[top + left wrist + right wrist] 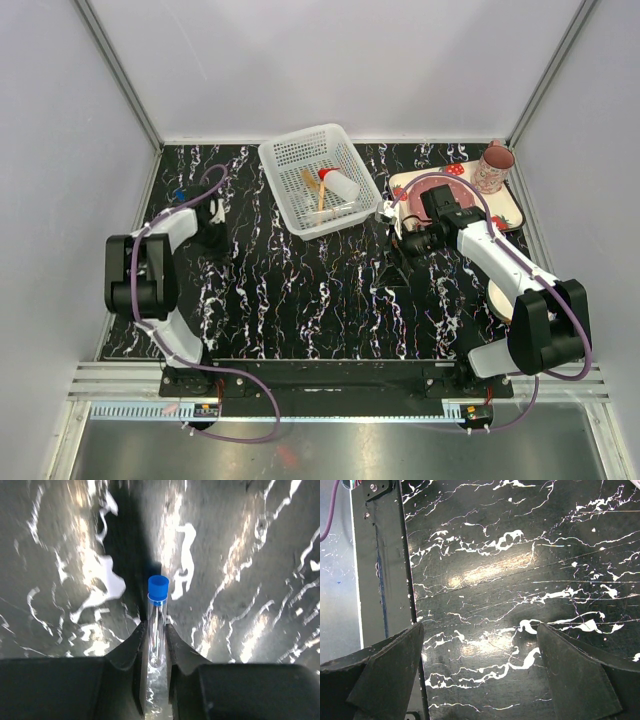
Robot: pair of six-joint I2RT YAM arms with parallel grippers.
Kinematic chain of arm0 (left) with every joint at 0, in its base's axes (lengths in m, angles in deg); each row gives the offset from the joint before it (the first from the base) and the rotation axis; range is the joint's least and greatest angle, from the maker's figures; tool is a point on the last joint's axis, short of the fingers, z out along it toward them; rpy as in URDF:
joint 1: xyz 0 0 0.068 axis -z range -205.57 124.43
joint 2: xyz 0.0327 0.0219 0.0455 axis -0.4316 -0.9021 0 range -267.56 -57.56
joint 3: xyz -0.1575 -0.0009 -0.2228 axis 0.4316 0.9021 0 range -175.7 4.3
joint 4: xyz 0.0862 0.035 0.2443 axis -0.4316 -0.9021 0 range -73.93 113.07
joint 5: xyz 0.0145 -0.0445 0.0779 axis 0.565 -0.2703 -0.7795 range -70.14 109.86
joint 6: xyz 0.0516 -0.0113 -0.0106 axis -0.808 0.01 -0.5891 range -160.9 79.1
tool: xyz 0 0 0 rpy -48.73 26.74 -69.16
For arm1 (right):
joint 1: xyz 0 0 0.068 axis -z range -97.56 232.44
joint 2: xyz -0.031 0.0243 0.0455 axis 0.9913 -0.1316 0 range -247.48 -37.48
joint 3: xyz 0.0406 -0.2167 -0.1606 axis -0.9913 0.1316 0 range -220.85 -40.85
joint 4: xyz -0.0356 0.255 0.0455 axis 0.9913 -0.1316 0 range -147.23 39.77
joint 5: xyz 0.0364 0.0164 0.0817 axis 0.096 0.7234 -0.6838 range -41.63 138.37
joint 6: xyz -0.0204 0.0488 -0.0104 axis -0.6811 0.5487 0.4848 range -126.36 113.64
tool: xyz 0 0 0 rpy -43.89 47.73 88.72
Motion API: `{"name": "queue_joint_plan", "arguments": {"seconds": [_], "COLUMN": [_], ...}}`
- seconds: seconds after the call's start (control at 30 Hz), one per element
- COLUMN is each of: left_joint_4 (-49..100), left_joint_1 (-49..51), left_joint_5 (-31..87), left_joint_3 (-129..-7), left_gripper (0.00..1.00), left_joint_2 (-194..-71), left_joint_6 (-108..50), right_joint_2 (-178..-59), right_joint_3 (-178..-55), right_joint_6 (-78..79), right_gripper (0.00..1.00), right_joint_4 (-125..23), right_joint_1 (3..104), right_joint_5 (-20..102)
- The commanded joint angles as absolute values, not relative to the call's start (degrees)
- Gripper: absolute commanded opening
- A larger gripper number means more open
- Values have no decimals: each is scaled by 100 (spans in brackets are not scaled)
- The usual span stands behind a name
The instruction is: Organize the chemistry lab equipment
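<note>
My left gripper is shut on a small clear tube with a blue cap, held just over the black marbled table. In the top view the left gripper is at the far left, with a small blue spot beside the arm. My right gripper is open and empty above the bare table, right of centre in the top view. A translucent squeeze bottle with a red cap and thin orange sticks lie in the white basket. The tube rack and the funnel are out of view.
A strawberry-print tray with a pink mug stands at the back right, partly under my right arm. A cream object shows beneath that arm. A metal frame rail runs along the table's near edge.
</note>
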State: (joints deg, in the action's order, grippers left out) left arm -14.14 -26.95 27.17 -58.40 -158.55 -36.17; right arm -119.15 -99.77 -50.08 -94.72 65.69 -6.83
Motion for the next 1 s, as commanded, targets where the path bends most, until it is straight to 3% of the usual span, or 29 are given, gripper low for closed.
{"name": "queue_joint_plan", "arguments": {"seconds": [0.0, 0.2, 0.37, 0.63, 0.73, 0.87, 0.97], "left_joint_4": [-665, 846, 3059, 6512, 7218, 7721, 8055], "left_joint_1": [-2864, -2882, -2672, -924, -229, 501, 932], "left_joint_5": [4006, 4929, 5912, 5345, 4747, 4009, 3649], "left_joint_3": [-5057, -3810, -2692, -1197, -1082, -1406, -1687], "left_gripper": [11, 10, 10, 10, 11, 11, 10], "left_joint_2": [-15047, -13687, -12849, -12014, -11943, -12215, -12610], "left_joint_6": [-2676, -1543, 1, 1885, 2238, 2344, 2440], "right_joint_2": [-11799, -11860, -12062, -12510, -12415, -12186, -12010], "right_joint_3": [-10158, -10141, -10141, -10176, -9747, -8571, -8366], "right_joint_6": [-5118, -5074, -4881, -3591, -1969, 1420, 2007], "right_gripper": [100, 100, 100, 100, 100, 98, 97], "right_joint_4": [-9497, -9488, -9462, -8848, -7367, -3462, -3012], "right_joint_1": [6609, 6609, 6618, 6241, 6065, 6020, 6011], "right_joint_5": [-911, -1139, -1911, -3090, -3170, -2645, -1844]}}
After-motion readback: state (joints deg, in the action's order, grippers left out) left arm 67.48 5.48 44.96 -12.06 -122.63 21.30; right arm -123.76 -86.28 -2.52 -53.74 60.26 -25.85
